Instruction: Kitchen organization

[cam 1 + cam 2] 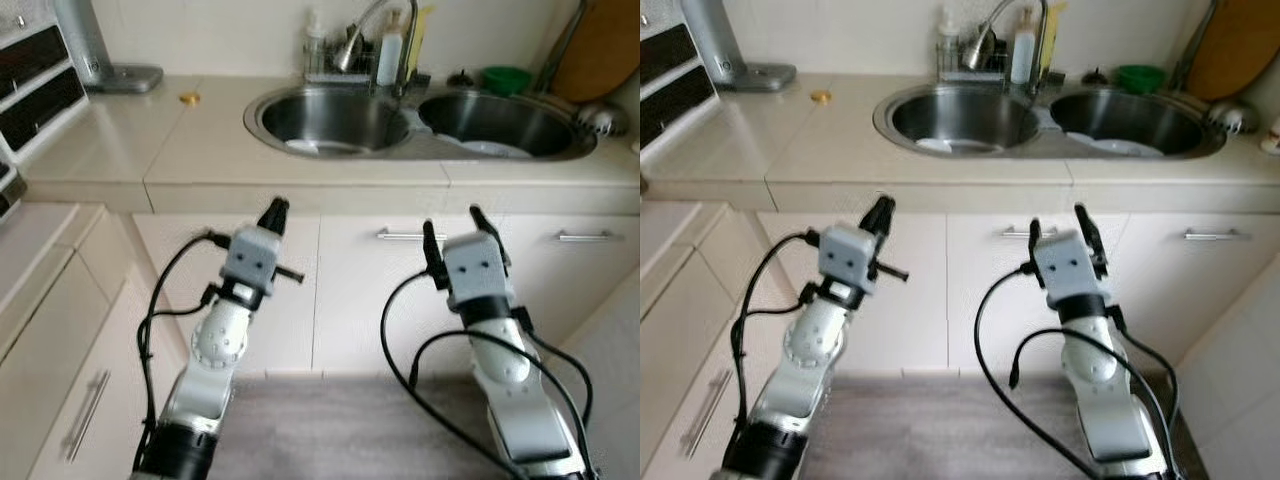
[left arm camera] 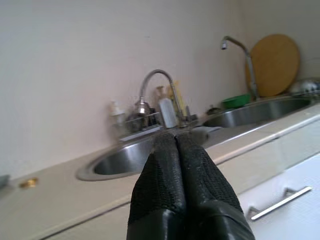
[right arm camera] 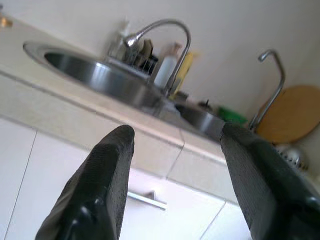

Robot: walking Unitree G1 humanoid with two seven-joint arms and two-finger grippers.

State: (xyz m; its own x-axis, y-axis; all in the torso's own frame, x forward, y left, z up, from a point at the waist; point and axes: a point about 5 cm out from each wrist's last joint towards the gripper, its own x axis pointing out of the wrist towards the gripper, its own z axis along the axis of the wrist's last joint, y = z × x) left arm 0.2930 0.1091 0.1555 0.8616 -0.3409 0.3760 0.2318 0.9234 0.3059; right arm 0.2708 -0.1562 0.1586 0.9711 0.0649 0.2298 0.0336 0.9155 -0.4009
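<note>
Stainless double sink (image 1: 330, 118), round-basined and glossy, sits at twelve o'clock in the smooth beige countertop (image 1: 200, 150), white plates lying in both bowls. Left gripper (image 1: 273, 213), at ten o'clock before the flat white cabinet doors (image 1: 370, 290), presses its textured black fingers together. Right gripper (image 1: 452, 238), at two o'clock, holds its fingers spread, empty.

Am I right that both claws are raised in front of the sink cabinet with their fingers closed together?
Not quite: only the left claw is closed. The right wrist view shows the right claw with its fingers spread apart. Both are raised before the sink cabinet.
</note>
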